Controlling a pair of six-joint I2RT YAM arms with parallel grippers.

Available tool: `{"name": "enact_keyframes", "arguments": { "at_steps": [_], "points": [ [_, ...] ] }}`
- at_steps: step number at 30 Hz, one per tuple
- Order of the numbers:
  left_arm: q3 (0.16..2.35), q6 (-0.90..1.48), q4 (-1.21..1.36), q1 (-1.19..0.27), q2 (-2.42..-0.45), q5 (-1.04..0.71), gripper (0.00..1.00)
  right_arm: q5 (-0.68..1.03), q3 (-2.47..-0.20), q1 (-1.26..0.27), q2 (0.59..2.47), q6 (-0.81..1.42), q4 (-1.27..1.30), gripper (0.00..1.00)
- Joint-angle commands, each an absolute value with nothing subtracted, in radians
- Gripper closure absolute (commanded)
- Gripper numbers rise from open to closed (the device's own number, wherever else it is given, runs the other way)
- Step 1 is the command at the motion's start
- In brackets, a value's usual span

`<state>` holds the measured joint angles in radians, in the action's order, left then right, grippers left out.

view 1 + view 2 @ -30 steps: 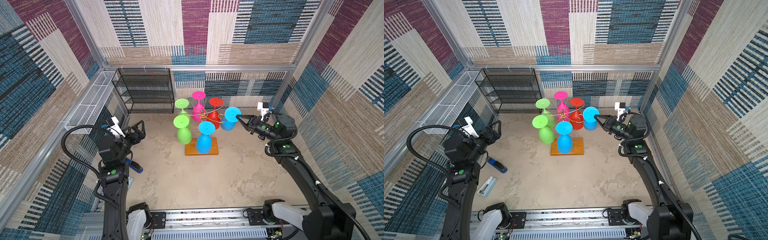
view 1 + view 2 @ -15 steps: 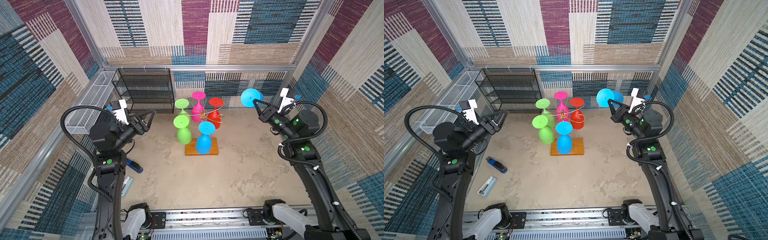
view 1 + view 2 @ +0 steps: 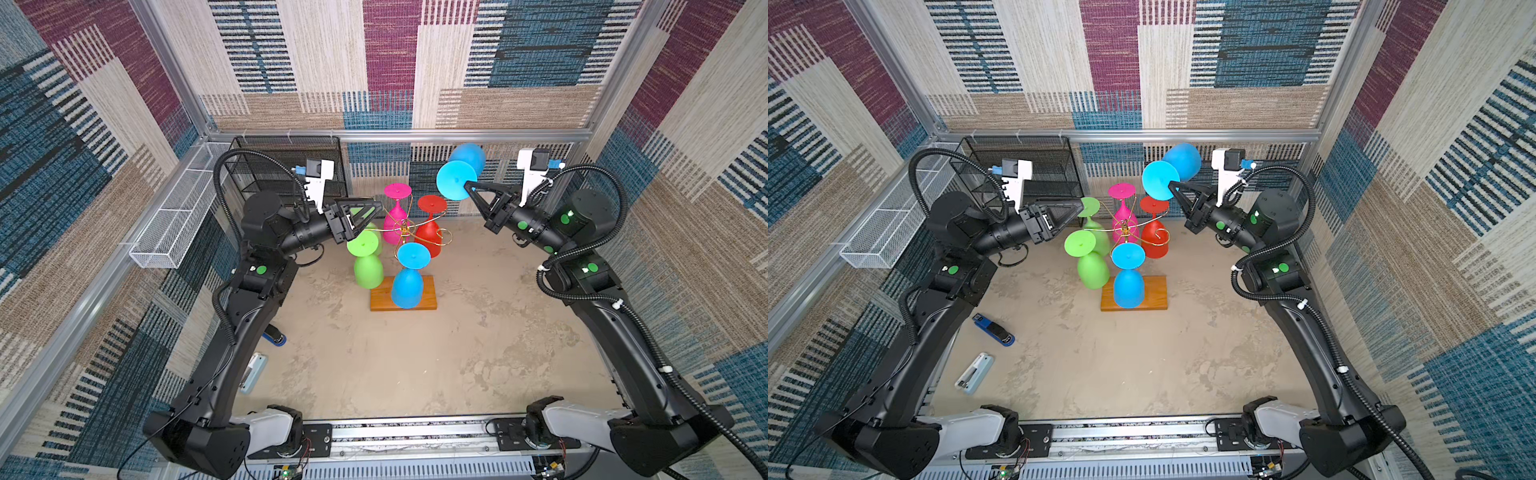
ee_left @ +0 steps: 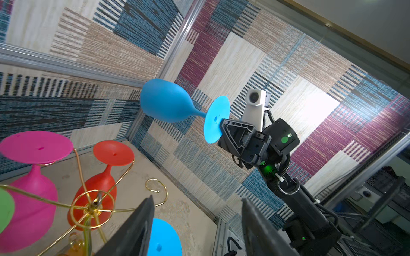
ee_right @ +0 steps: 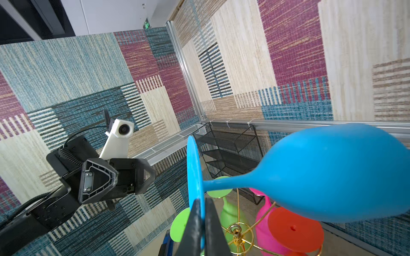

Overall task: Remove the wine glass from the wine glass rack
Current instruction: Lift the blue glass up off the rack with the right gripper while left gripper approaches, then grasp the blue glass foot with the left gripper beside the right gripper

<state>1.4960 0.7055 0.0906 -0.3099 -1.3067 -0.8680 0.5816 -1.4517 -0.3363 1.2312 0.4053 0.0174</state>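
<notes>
The wine glass (image 3: 468, 157), a blue one, is off the wine glass rack (image 3: 384, 302). It hangs in the air up and to the right of the rack, lying on its side with the bowl toward the back wall.

The sandy tabletop (image 3: 415, 365) carries a black mesh shelf (image 3: 286, 166) in the back left corner and a long white wire basket (image 3: 174, 224) along the left wall. The rack stands at the middle back, gold wire arms over a wooden base. Five glasses hang on it bowl down: two green glasses (image 3: 368, 270), a pink glass (image 3: 395, 216), a red glass (image 3: 430, 237) and a blue glass (image 3: 407, 286) at the front.

In a top view a dark blue stapler (image 3: 994, 330) and a pale stapler (image 3: 973, 374) lie in full sight at the front left.

The right wrist view shows the grip best. There the right tool (image 5: 200, 201) is clamped narrow on the rim of the wine glass's round foot, seen edge-on between the fingers. Both top views show just its tip at the foot.

The left tool (image 3: 376, 210) is raised at the rack's left side, its tips well above the rear green glass's foot. The left wrist view shows its fingers (image 4: 142, 223) partly apart with nothing between them.
</notes>
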Motion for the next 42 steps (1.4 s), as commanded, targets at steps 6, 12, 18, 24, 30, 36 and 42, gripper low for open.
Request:
{"name": "enact_keyframes", "arguments": {
  "at_steps": [6, 12, 18, 24, 30, 36, 42],
  "points": [
    [1.578, 0.722, 0.173, -0.386, -1.403, -0.889, 0.35, 0.658, -1.457, -0.410, 1.257, 0.394, 0.084, 1.00],
    [1.590, 0.774, 0.241, -0.410, -1.437, -0.908, 0.35, 0.668, -1.459, -0.453, 1.293, 0.412, 0.116, 1.00],
    [1.591, 0.799, 0.268, -0.418, -1.453, -0.920, 0.38, 0.662, -1.462, -0.489, 1.307, 0.419, 0.133, 1.00],
    [1.588, 0.862, 0.354, -0.428, -1.472, -0.958, 0.50, 0.659, -1.465, -0.497, 1.324, 0.438, 0.150, 1.00],
    [1.582, 0.940, 0.449, -0.428, -1.490, -0.977, 0.73, 0.661, -1.473, -0.499, 1.336, 0.446, 0.162, 1.00],
    [1.581, 0.968, 0.485, -0.427, -1.493, -0.989, 0.88, 0.658, -1.477, -0.500, 1.341, 0.448, 0.161, 1.00],
    [1.579, 0.969, 0.482, -0.428, -1.476, -0.963, 1.00, 0.643, -1.476, -0.499, 1.336, 0.447, 0.151, 0.99]
  ]
}}
